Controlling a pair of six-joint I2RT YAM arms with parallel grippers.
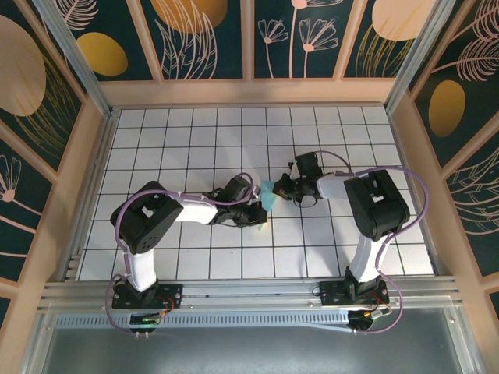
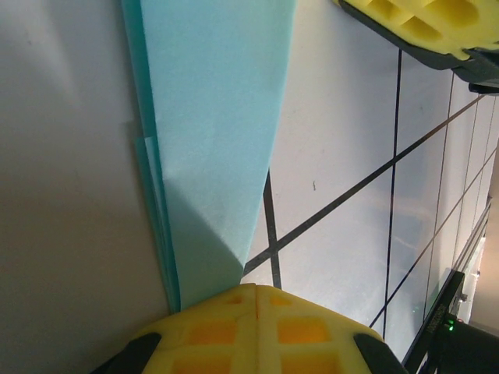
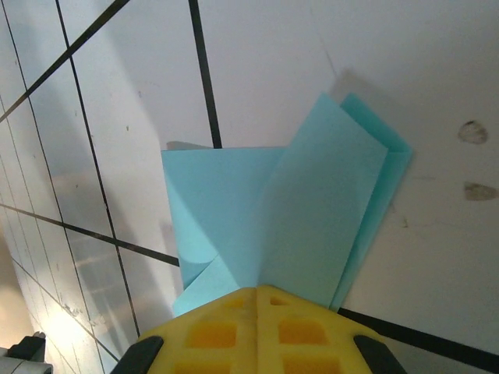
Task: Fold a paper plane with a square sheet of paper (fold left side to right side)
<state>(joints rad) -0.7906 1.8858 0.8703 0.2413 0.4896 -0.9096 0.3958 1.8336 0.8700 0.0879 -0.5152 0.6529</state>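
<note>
Paper plane (image 1: 267, 195) above middle of table (image 1: 195, 132)

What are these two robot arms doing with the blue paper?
Two arms are folding a teal paper at the middle of the white grid table. The left gripper and the right gripper are each shut on it, from opposite sides. The paper already lies in several overlapping layers, but it does not look like a finished plane yet.
</note>
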